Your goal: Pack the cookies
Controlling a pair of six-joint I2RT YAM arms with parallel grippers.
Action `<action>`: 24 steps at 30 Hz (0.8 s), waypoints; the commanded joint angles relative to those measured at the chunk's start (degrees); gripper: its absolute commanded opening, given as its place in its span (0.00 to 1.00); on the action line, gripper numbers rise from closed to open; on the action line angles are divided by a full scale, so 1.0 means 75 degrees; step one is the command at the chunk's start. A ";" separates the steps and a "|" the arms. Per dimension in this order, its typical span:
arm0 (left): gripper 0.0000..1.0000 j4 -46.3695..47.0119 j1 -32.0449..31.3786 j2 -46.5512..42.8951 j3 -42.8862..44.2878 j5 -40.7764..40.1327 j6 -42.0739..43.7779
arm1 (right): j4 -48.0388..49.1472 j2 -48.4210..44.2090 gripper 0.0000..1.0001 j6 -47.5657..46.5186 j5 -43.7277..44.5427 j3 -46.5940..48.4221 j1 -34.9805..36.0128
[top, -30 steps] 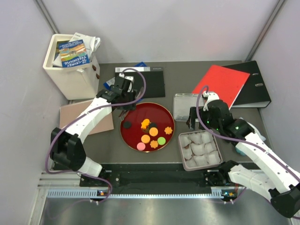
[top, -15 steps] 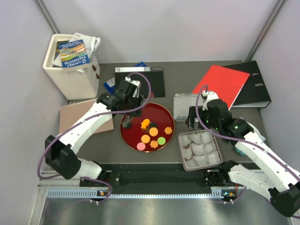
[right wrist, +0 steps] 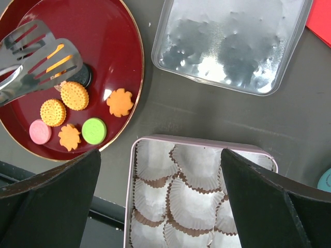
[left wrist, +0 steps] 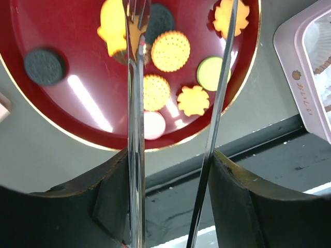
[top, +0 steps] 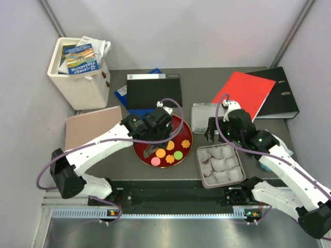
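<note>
Several cookies lie on the red plate (top: 185, 129): orange round (top: 170, 145), green (top: 178, 155), pink (top: 155, 161), orange flower (top: 185, 144); a black one (left wrist: 44, 66) sits apart at the plate's left. My left gripper (top: 154, 137) hovers over the plate, shut on metal slotted tongs (right wrist: 39, 49). The tongs' blades (left wrist: 135, 103) stand apart, their tips above a flower cookie (left wrist: 113, 31) and a black cookie (left wrist: 161, 23). My right gripper (top: 214, 135) is open and empty above the pink tin (top: 199, 165), which holds white paper cups (right wrist: 194, 201).
The tin's silver lid (top: 202, 118) lies behind the tin. A red folder (top: 245, 93) and black binder (top: 282, 95) are at the back right. A black folder (top: 155, 93), a white bin of booklets (top: 77, 72) and a brown board (top: 95, 126) are at the left.
My left arm has swung right and nearer, from the plate's back-left edge to over its middle, carrying the tongs. The right arm has not moved.
</note>
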 commanded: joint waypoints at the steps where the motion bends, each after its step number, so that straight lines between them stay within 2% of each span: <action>1: 0.60 -0.0377 -0.0364 -0.0508 -0.0374 -0.0617 -0.1132 | 0.0315 0.0026 0.99 -0.0080 -0.0065 0.0227 0.0127; 10: 0.60 -0.0670 -0.1642 -0.0344 -0.0656 -0.1297 -0.2422 | 0.0362 0.0085 0.99 -0.0091 -0.0100 0.0227 0.0127; 24: 0.62 -0.0320 -0.1807 -0.0004 -0.1183 -0.1672 -0.3009 | 0.0256 -0.0009 0.99 -0.0068 -0.0065 0.0180 0.0127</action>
